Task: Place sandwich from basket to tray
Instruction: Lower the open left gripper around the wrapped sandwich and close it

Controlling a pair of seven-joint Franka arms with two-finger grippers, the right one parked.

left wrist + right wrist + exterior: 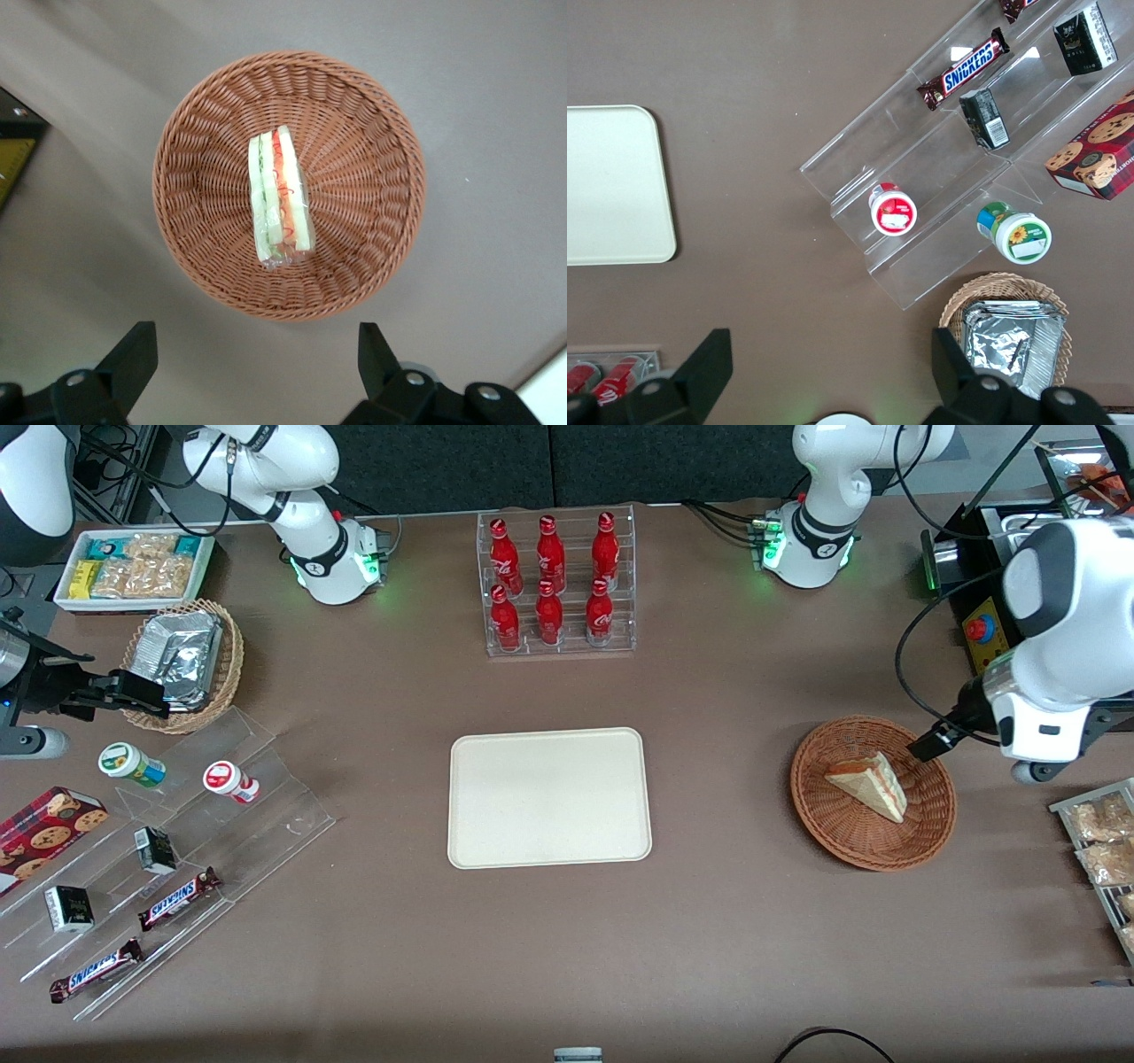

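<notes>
The sandwich lies on its side in the reddish-brown wicker basket, toward the working arm's end of the table. In the left wrist view the sandwich shows its red, white and green layers in the middle of the basket. My left gripper is open and empty. It hangs well above the bare table just beside the basket's rim, on the working arm's side. The arm's white wrist does not cover it in the front view. The cream tray lies empty at the table's middle and also shows in the right wrist view.
A clear rack of red bottles stands farther from the camera than the tray. A black box with a red button and a rack of snack packets flank the arm. Acrylic shelves of snacks lie toward the parked arm's end.
</notes>
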